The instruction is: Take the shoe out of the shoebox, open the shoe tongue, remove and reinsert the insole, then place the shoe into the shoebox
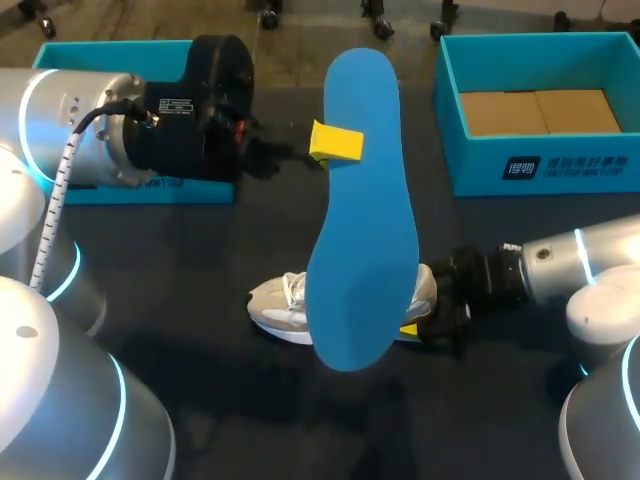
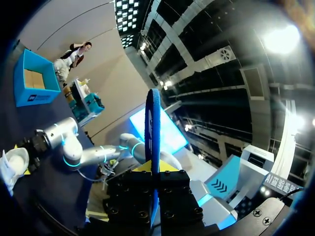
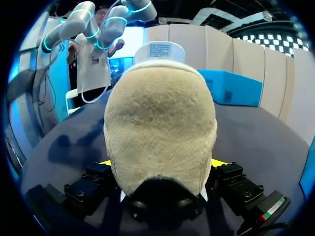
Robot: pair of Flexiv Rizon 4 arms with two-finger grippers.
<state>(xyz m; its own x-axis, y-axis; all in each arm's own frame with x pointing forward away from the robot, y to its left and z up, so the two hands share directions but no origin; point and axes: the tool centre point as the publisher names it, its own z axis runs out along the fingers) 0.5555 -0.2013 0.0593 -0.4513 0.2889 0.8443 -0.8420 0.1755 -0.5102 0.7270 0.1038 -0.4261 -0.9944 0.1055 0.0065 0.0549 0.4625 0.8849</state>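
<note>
My left gripper [image 1: 335, 142] is raised above the table and shut on the blue insole [image 1: 362, 220]. It pinches one long edge, and the insole hangs broad side up over the shoe. In the left wrist view the insole [image 2: 153, 128] stands edge-on between the closed fingers of the left gripper [image 2: 154, 174]. The beige and white shoe [image 1: 280, 305] lies on the dark table with its toe to the left, partly hidden under the insole. My right gripper [image 1: 425, 320] is at the heel. In the right wrist view the heel [image 3: 160, 128] sits wedged in the right gripper [image 3: 160, 164], with a yellow tip against each side.
The open teal shoebox [image 1: 545, 165], with brown card inside, stands at the back right. A second teal box stands at the back left, behind my left wrist. Bare dark tabletop [image 1: 250, 410] stretches in front of the shoe.
</note>
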